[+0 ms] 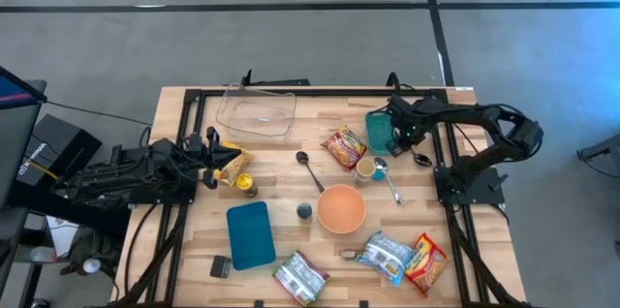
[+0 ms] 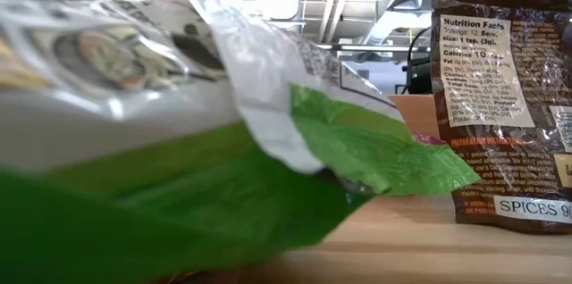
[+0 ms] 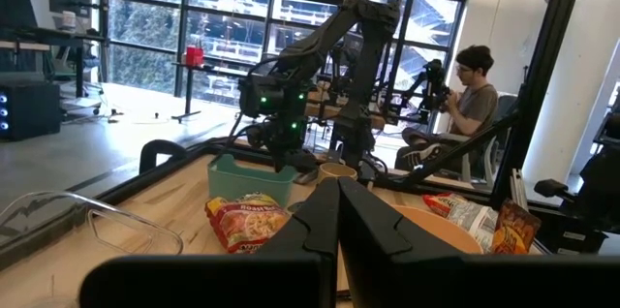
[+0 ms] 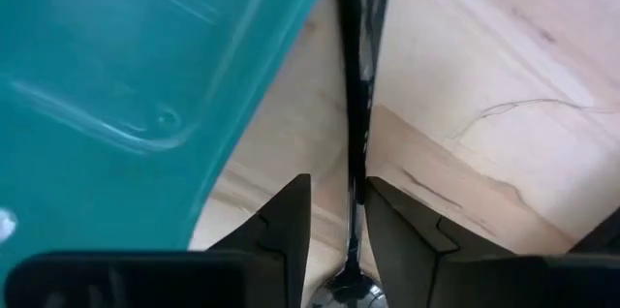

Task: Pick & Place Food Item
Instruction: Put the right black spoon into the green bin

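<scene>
My left gripper (image 1: 219,161) is at the table's left side, fingers shut (image 3: 339,213). A yellow packet (image 1: 235,164) lies on that side too, with a small can (image 1: 248,186) beside it. My right gripper (image 1: 401,138) is at the far right, beside a teal container (image 1: 379,131), which also shows in the right wrist view (image 4: 145,76). Its fingers stand slightly apart (image 4: 339,221) on either side of a dark spoon's handle (image 4: 350,134) lying on the wood. A red-yellow noodle packet (image 1: 344,146) lies left of the teal container. My left gripper is shut; I cannot tell whether it touches the yellow packet, as the wrist view does not show the packet.
A clear container (image 1: 257,112) is at the far side, with an orange bowl (image 1: 341,208), a cup (image 1: 365,168) and spoons (image 1: 308,168) in the middle. A teal lid (image 1: 250,233) and several packets (image 1: 386,255) lie near the front. A person (image 3: 472,95) sits beyond the table.
</scene>
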{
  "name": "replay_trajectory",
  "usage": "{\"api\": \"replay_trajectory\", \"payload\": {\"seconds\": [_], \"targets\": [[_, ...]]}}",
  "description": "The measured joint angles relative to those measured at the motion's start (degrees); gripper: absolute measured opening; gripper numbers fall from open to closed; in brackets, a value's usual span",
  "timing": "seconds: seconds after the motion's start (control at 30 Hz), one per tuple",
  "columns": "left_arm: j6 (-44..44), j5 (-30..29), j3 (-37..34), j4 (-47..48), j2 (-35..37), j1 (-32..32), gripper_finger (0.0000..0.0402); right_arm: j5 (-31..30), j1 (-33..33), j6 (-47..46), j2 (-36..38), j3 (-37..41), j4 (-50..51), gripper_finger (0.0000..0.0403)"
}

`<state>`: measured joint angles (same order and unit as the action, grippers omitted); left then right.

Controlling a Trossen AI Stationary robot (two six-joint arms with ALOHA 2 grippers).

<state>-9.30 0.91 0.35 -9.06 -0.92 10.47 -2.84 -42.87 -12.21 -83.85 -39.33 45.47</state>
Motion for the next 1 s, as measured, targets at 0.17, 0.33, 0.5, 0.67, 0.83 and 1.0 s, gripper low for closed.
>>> {"api": "replay_trajectory", "payload": {"seconds": [0.17, 0.33, 0.5, 0.67, 0.83, 1.0], "targets": [[0.00, 0.00, -0.01, 0.00, -0.01, 0.01, 0.0001, 0.02, -0.05, -0.05, 0.02, -0.01, 0.18, 0.0093], [0.00, 0.00, 0.00, 0.00, 0.00, 0.01, 0.0001, -0.02, -0.04, -0.22, 0.02, -0.02, 0.29, 0.0093], [0.00, 0.00, 0.00, 0.00, 0.00, 0.01, 0.0001, -0.12, -0.04, -0.24, 0.02, -0.04, 0.33, 0.0093], [0.00, 0.00, -0.01, 0.00, -0.01, -0.01, 0.0001, -0.26, -0.04, -0.29, 0.04, -0.04, 0.33, 0.0093], [0.00, 0.00, 0.01, 0.00, 0.00, 0.00, 0.0001, -2.67, 0.00, -1.44, 0.09, -0.09, 0.77, 0.0093], [0.01, 0.00, 0.00, 0.00, 0.01, 0.00, 0.0001, -1.55, 0.00, -2.01, 0.09, -0.09, 0.78, 0.0093]]}}
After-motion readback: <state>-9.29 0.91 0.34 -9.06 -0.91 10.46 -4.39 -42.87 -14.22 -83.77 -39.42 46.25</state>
